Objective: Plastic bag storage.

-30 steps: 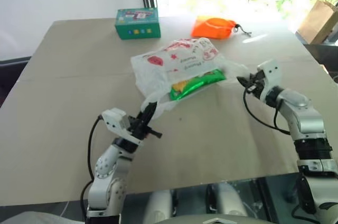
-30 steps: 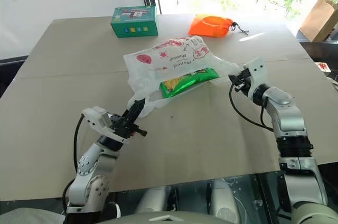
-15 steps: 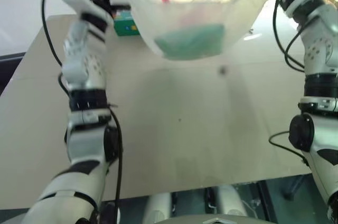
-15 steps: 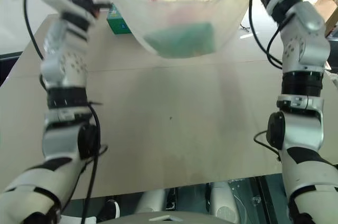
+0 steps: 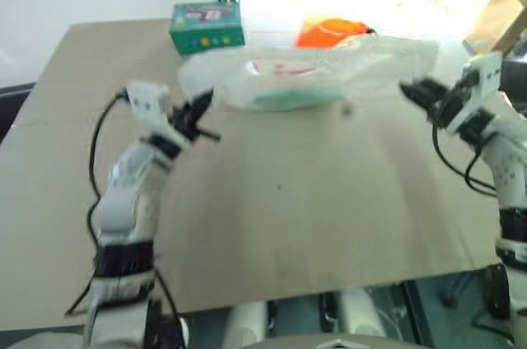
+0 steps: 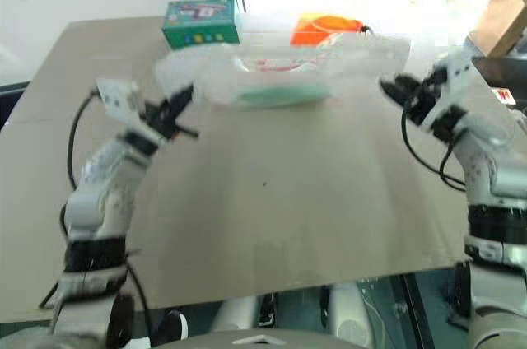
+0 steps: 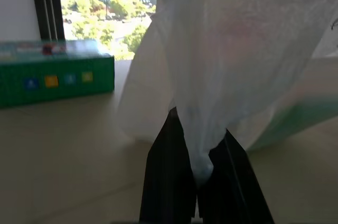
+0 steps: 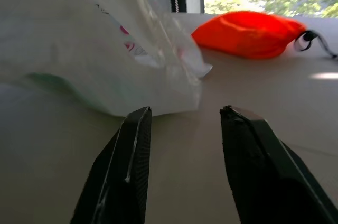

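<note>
Tan board covers the whole table (image 5: pixel 272 225) in front of me, wide and flat, running out to a bright window at the far side.

Next in size is the plastic bag (image 5: pixel 305 77), whitish and crinkly with red print, stretched out over the far middle of the table between my two arms. A green shape shows through its thin wall low down; I cannot tell more about it than its colour. Whether the bag's underside rests fully on the board I cannot say, as it is blurred.

At the far left stands a green box (image 5: pixel 207 26), just behind the bag's left end. An orange pouch (image 8: pixel 248 34) with a dark cord lies at the far side just behind the bag, right of the box.

My left gripper (image 7: pixel 198 182) is pinched together on a twisted corner of the bag's left end; in the left wrist view the plastic bunches down between the two black fingers (image 7: pixel 169 182) and fans out beyond them.

My right gripper (image 8: pixel 182 113) sits near the bag's right end with its fingers spread apart and nothing between them; the bag's edge lies just beyond the tips, not touching them.
</note>
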You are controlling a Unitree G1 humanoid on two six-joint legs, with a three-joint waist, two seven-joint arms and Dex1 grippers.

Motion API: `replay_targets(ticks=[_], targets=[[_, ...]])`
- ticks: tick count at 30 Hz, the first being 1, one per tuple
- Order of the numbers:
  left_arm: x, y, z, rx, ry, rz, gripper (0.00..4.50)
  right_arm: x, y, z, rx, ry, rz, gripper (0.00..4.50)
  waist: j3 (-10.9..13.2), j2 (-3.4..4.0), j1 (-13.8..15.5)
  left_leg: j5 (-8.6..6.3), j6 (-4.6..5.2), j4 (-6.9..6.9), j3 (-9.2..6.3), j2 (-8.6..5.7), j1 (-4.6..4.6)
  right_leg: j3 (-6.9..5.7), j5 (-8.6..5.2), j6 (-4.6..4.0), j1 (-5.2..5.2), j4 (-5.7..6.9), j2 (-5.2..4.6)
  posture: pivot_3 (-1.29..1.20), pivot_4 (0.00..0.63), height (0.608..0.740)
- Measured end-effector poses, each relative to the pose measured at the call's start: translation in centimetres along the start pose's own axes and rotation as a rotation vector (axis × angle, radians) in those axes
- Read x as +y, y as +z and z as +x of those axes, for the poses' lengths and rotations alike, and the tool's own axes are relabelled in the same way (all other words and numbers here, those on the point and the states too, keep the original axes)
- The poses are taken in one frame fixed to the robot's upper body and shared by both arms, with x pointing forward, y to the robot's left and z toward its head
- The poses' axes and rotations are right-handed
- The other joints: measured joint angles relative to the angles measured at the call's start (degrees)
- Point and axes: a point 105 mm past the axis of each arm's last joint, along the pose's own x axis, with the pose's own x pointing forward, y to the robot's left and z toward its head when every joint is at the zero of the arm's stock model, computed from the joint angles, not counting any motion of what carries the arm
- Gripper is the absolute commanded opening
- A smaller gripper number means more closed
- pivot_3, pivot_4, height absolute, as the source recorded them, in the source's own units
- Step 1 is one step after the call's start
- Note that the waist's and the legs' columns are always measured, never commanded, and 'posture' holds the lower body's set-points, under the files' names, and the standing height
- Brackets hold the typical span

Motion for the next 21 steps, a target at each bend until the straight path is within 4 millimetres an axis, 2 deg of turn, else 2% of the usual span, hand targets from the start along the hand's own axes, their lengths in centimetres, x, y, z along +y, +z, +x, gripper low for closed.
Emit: replay_targets(ticks=[1, 3, 5, 7, 9, 11, 13, 21], targets=[[-1.0, -0.5, -1.1, 0.032, -0.027, 0.005, 1.06, 0.9, -0.8, -0.6, 0.035, 0.032, 0.018, 3.45, 0.0, 0.01, 0.1, 0.0, 0.0, 0.0, -0.01, 0.0, 0.14, 0.01, 0.01, -0.01, 0.11, 0.04, -0.01, 0.0, 0.15, 0.74], [-2.4, -2.0, -3.6, 0.116, -0.064, 0.02, 2.0, 2.2, -2.8, -2.1, 0.118, 0.074, 0.018, 4.39, 0.01, 0.02, 0.48, 0.01, -0.04, 0.0, -0.01, 0.0, 0.9, 0.05, 0.01, -0.06, 0.85, 0.04, 0.0, 0.0, 0.15, 0.74], [-3.3, -4.6, -6.7, 0.219, -0.057, 0.0, 2.91, 3.3, -6.6, -4.4, 0.249, 0.096, 0.02, 4.5, -0.06, 0.02, 0.78, -0.05, 0.03, -0.04, 0.0, 0.0, 1.23, 0.12, -0.01, -0.06, 1.16, -0.03, -0.02, 0.0, 0.15, 0.74], [-4.0, -6.5, -8.9, 0.273, -0.032, -0.056, 3.8, 4.2, -10.2, -6.0, 0.335, 0.106, 0.039, 4.5, -0.06, 0.02, 0.93, -0.05, 0.06, -0.02, 0.08, -0.01, 1.2, 0.29, 0.01, -0.07, 1.08, -0.02, -0.01, 0.0, 0.15, 0.74], [-4.9, -7.4, -10.3, 0.292, -0.031, -0.079, 4.39, 4.6, -11.3, -6.7, 0.335, 0.112, 0.029, 4.5, -0.06, 0.02, 1.02, -0.05, 0.08, 0.0, 0.16, -0.01, 1.25, 0.47, 0.02, -0.07, 1.07, 0.02, 0.01, 0.0, 0.15, 0.74], [-5.9, -9.0, -12.7, 0.337, -0.003, -0.058, 4.39, 3.9, -12.5, -7.7, 0.294, 0.095, -0.021, 4.5, -0.26, -0.12, 0.96, -0.09, 0.14, -0.02, 0.28, 0.0, 1.35, 0.57, 0.01, -0.09, 1.07, 0.02, 0.11, 0.0, 0.15, 0.74], [-6.2, -9.8, -13.7, 0.343, 0.009, -0.014, 4.39, 3.3, -13.1, -8.4, 0.262, 0.087, -0.084, 4.5, -0.38, -0.1, 1.11, -0.24, 0.41, -0.09, 0.41, 0.01, 1.53, 0.64, -0.03, -0.15, 1.14, -0.02, 0.12, 0.0, 0.15, 0.74], [-6.0, -10.3, -13.8, 0.319, 0.017, 0.06, 4.39, 0.6, -13.9, -9.8, 0.206, 0.047, -0.173, 4.5, -0.77, -0.19, 1.56, -0.35, 0.59, -0.08, 0.54, 0.04, 1.76, 0.76, -0.11, -0.33, 1.3, -0.01, 0.09, 0.0, 0.15, 0.74]])
